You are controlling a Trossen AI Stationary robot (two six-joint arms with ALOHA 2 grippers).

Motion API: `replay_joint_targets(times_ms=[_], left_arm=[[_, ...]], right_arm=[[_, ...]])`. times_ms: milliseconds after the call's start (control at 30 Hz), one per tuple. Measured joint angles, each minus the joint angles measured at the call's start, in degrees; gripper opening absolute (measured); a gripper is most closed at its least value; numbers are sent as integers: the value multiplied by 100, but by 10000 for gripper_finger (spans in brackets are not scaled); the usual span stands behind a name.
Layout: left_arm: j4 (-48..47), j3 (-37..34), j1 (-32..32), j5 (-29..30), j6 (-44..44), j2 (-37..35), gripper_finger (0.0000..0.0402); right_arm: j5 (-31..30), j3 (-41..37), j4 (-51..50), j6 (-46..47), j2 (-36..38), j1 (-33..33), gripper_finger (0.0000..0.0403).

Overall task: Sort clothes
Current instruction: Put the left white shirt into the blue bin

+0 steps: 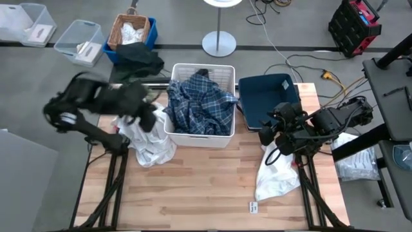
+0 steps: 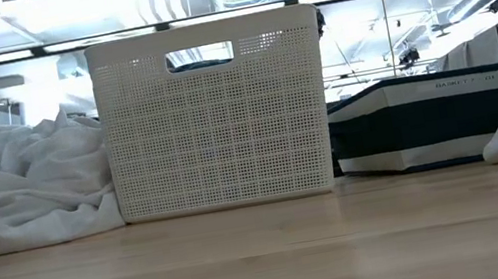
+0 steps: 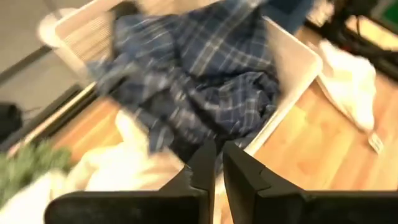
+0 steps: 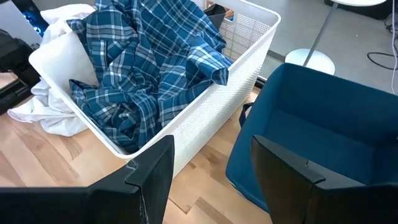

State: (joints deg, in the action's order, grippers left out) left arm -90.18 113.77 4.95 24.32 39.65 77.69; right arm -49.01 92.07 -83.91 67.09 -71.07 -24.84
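Note:
The blue-and-white plaid shirt (image 1: 199, 103) lies bunched in the white mesh basket (image 1: 222, 69) at the table's far middle; it also shows in the right wrist view (image 4: 143, 68). A white garment pile (image 1: 151, 147) lies on the table left of the basket. Another white garment (image 1: 277, 175) lies at the right. My left gripper (image 1: 151, 117) hovers over the left pile beside the basket's left wall; in its wrist view (image 3: 217, 171) the fingers are shut and empty. My right gripper (image 1: 266, 134) is open and empty in front of the navy bin (image 1: 269, 96); its wrist view (image 4: 214, 180) looks at the gap between basket and bin.
A wicker basket with white cloth (image 1: 131, 31) and a dark garment (image 1: 138, 61) sit beyond the table's far edge, with clear plastic bins (image 1: 77, 40) and a round white pedestal table. A small tag (image 1: 253, 207) lies near the front edge. A green blur shows by the left pile in the left wrist view.

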Motion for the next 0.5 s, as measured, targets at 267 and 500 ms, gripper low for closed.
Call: replay_joint_targets(times_ms=[267,500], left_arm=[[4,-2909,431,494,1308,-1739,47],[327,-4750,-460,464,1570,-2666,173]], right_arm=[[-4,0,146,1,-8,11,203],[-4,0,244,-1,-21,11,203]])
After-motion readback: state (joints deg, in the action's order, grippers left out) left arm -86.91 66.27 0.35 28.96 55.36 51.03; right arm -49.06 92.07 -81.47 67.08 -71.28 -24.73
